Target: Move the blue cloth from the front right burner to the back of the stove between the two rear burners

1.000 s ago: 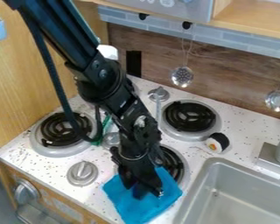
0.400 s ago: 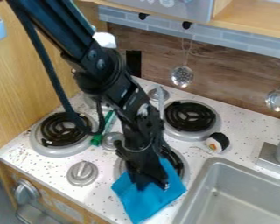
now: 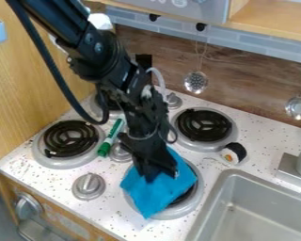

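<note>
Blue cloth (image 3: pixel 154 193) held in gripper (image 3: pixel 158 175) above front burner (image 3: pixel 192 207); green marker (image 3: pixel 110 138) and sushi piece (image 3: pixel 233 153) placed on opposite sides of gripper.

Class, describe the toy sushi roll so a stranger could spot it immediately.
Start at the metal sink. Between its corner and the nearest coil burner sits the small sushi roll. Unlike the flat, dark coil, it is chunky and white, with a black wrap and orange in one end.

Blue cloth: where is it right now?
In the camera view, the blue cloth is at lower centre, at the gripper, over part of the front burner, left of the sink.
</note>
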Controlling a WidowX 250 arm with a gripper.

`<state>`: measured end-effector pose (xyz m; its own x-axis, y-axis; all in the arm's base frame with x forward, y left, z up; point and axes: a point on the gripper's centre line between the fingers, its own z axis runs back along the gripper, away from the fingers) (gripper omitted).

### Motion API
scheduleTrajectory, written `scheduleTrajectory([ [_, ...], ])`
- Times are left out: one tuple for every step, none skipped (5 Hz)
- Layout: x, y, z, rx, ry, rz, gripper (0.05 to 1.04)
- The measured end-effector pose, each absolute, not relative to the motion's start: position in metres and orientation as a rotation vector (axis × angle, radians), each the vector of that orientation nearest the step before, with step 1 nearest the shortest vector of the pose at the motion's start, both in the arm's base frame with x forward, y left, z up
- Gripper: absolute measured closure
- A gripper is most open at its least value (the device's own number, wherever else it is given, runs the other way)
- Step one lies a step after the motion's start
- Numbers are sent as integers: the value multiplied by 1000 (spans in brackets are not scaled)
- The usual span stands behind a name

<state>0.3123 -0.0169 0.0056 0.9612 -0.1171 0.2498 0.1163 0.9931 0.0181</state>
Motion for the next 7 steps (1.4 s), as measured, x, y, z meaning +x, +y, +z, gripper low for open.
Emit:
scheduleTrajectory([
  [327, -6, 17, -2, -284, -78, 983],
  [340, 2, 18, -10, -286, -42, 983],
  [354, 10, 18, -9, -289, -17, 983],
  [370, 14, 12, -4, -281, -1, 983],
  [389, 18, 5, 10, -282, 26, 983],
  [402, 27, -6, 24, -272, 50, 983],
  [414, 31, -17, 37, -263, 64, 983],
])
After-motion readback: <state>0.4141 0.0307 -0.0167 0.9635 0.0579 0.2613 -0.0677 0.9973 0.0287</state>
